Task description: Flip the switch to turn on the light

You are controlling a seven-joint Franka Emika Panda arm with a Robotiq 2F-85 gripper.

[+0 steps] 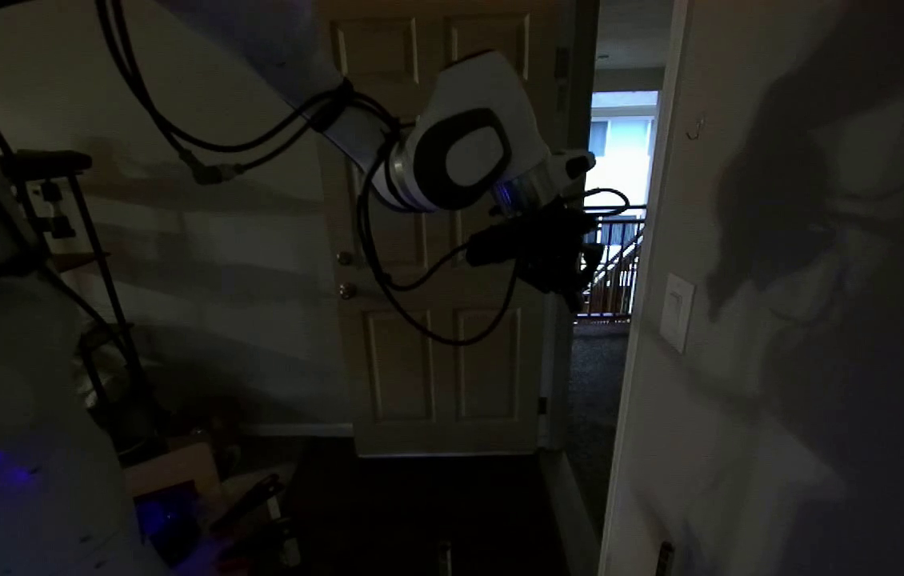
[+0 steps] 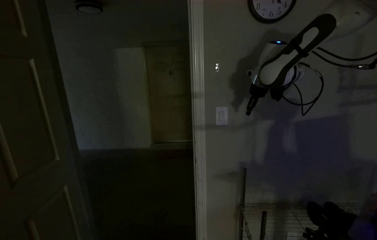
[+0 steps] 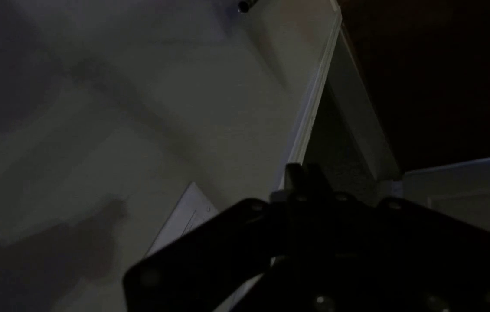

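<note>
The switch (image 1: pixel 677 312) is a pale upright plate on the wall near the door frame. It also shows in an exterior view (image 2: pixel 221 116), with a rocker in its middle. In the wrist view the switch (image 3: pixel 181 216) is tilted at lower left and partly hidden behind my gripper's finger linkage. My gripper (image 2: pixel 248 113) is dark and points downward, to the right of the switch and a little above its lower edge in that exterior view. In the wrist view the fingertips (image 3: pixel 305 168) are close together with nothing seen between them. They look apart from the switch.
A white door frame (image 2: pixel 198 133) stands beside the switch. A small hook (image 2: pixel 217 67) is on the wall above it. A panelled door (image 1: pixel 444 368) stands open. A wire rack (image 2: pixel 275 213) is below the arm. A round ceiling fixture (image 2: pixel 89 7) shows beyond the doorway. The room is dim.
</note>
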